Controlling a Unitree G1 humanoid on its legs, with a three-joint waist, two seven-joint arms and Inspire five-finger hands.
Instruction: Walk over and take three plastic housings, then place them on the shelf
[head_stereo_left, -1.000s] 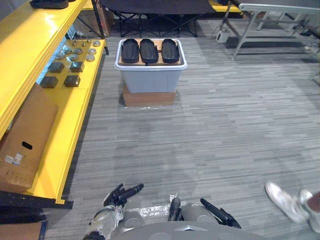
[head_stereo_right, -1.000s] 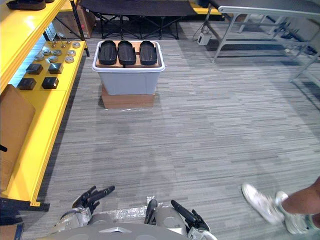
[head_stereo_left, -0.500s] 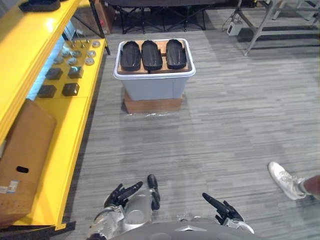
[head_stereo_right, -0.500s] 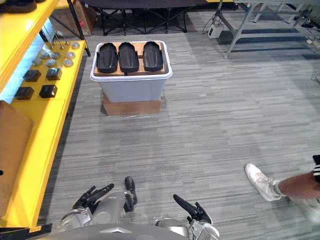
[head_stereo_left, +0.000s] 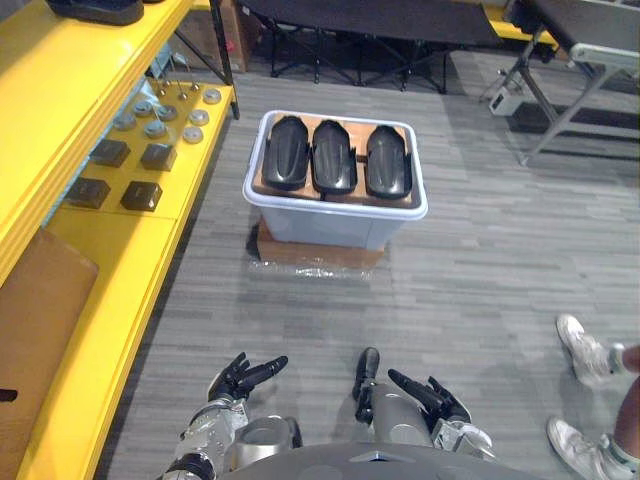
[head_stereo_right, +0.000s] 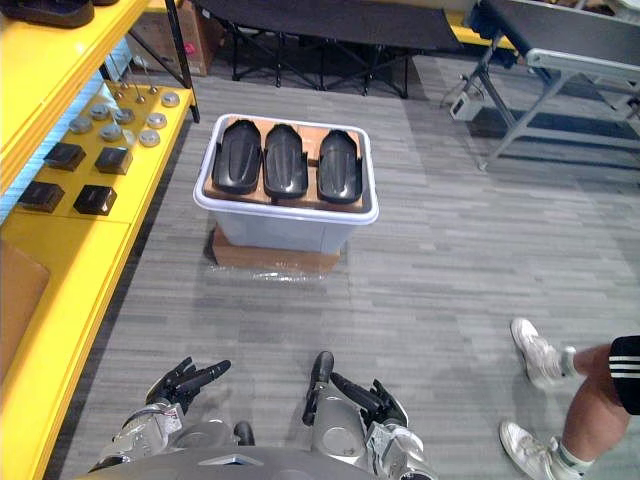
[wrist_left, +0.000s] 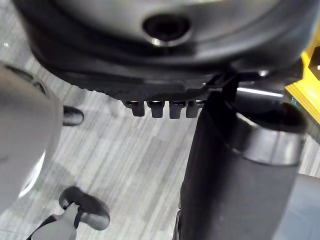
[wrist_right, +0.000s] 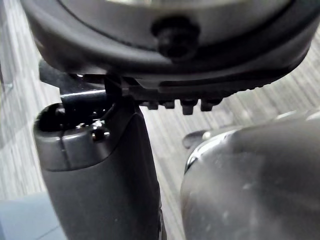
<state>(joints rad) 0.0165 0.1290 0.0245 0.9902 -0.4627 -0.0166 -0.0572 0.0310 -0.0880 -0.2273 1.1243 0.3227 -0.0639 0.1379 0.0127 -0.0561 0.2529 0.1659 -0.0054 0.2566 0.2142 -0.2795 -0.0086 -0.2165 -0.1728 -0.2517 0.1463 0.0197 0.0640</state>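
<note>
Nearer than half a second ago, the camera has closed on the grey bin (head_stereo_left: 332, 228), and the person at the right has stepped in: two white shoes (head_stereo_right: 540, 354) show where one showed before.

Three black plastic housings (head_stereo_left: 333, 157) lie side by side, touching or nearly so, on a brown board (head_stereo_left: 402, 129) across the bin's top. The bin stands on a flat cardboard base (head_stereo_left: 312, 257) on the floor, just beside the yellow shelf (head_stereo_left: 150, 222). On that shelf sit four dark square blocks (head_stereo_left: 141, 195) in two pairs, and beyond them several round silver discs (head_stereo_right: 155, 120), too small to count surely.

Both hands hang low and well apart from the bin. The left hand (head_stereo_left: 240, 377) has its fingers straight and slightly spread, holding nothing. The right hand (head_stereo_left: 425, 397) likewise reaches forward with straight, empty fingers.

One brown cardboard box (head_stereo_left: 35, 320) leans on the shelf in the left eye view; the right eye view catches just its corner, but shows the person's bare leg (head_stereo_right: 590, 405) and striped shorts. The left wrist view shows its fingertips (wrist_left: 160, 107) over the floor, with a yellow edge of the shelf beside them; the right wrist view shows fingertips (wrist_right: 186, 105) over bare floor.
</note>
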